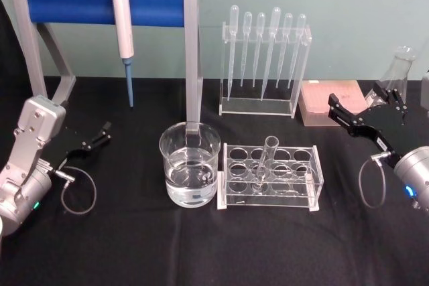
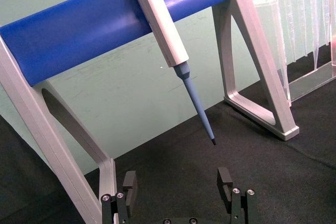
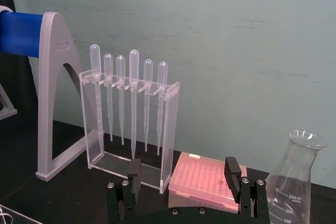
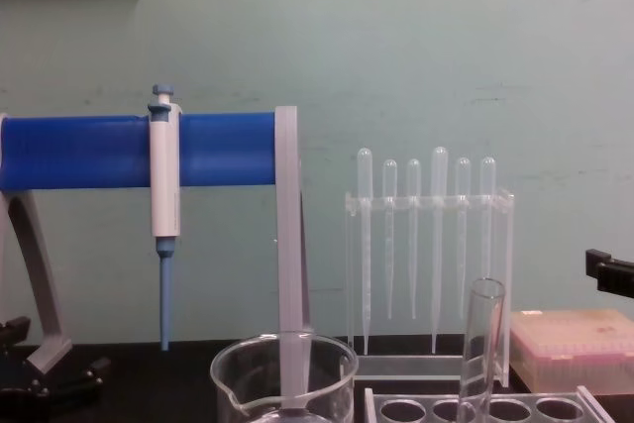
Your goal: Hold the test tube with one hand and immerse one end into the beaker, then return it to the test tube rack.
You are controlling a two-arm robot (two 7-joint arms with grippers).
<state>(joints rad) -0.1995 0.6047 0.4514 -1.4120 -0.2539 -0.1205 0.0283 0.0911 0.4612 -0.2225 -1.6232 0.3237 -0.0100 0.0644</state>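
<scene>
the beaker [image 1: 190, 164] serves as the landmark, standing on the black counter [image 1: 201, 246] and holding clear liquid to roughly half its height.

well to the left of the beaker, the left end effector [image 1: 102, 133] hovers low over the counter, its fingers spread wide with nothing between them. behind the beaker and to its left, a white-and-blue pipettor [image 1: 123, 28] hangs from the blue bar of a grey stand [image 1: 100, 1], tip pointing down — the stand's right leg [image 1: 192, 58] rises directly behind the beaker.

just right of the beaker, touching or nearly so, sits a clear plastic rack [image 1: 269, 176] with round holes. the test tube [image 1: 264, 163] stands in one of its holes, slightly tilted, open rim up; no liquid is visible in it.

behind and to the right of the beaker, a clear stand [image 1: 264, 65] holds six plastic pipettes hanging bulb-up. further right lies a pink box [image 1: 328, 102].

far right of the beaker, the right end effector [image 1: 365, 107] is raised above the counter, fingers wide and empty — an empty conical flask [image 1: 400, 72] stands just beyond it.
</scene>
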